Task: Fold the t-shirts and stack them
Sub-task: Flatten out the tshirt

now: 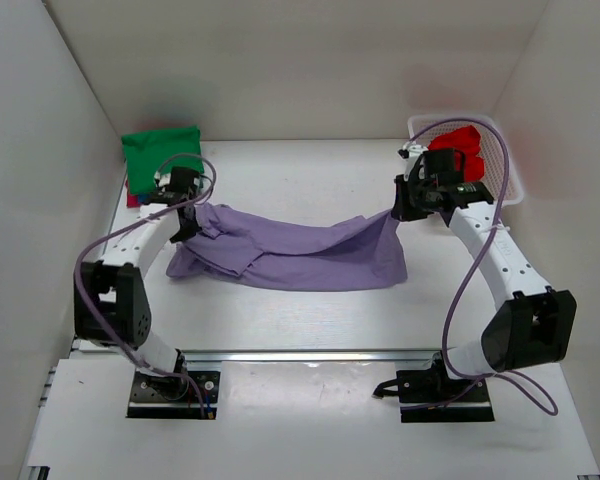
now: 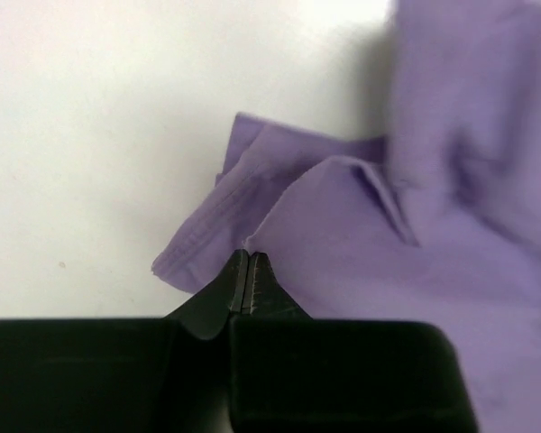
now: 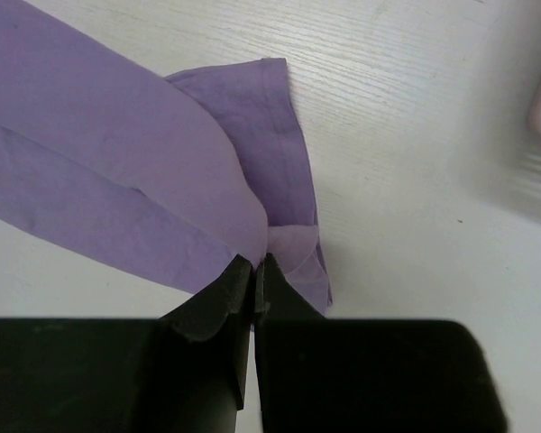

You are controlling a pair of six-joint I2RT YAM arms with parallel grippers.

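A lavender-purple t-shirt is stretched across the table's middle between both arms. My left gripper is shut on its left edge; the left wrist view shows the jaws pinched on a hem fold of the purple cloth. My right gripper is shut on the shirt's right corner, lifted a little; its jaws clamp a bunch of the purple cloth. A folded green t-shirt lies at the back left on a red one. Another red t-shirt sits in the basket.
A white lattice basket stands at the back right behind my right arm. White walls close in the left, back and right sides. Cables loop off both arms.
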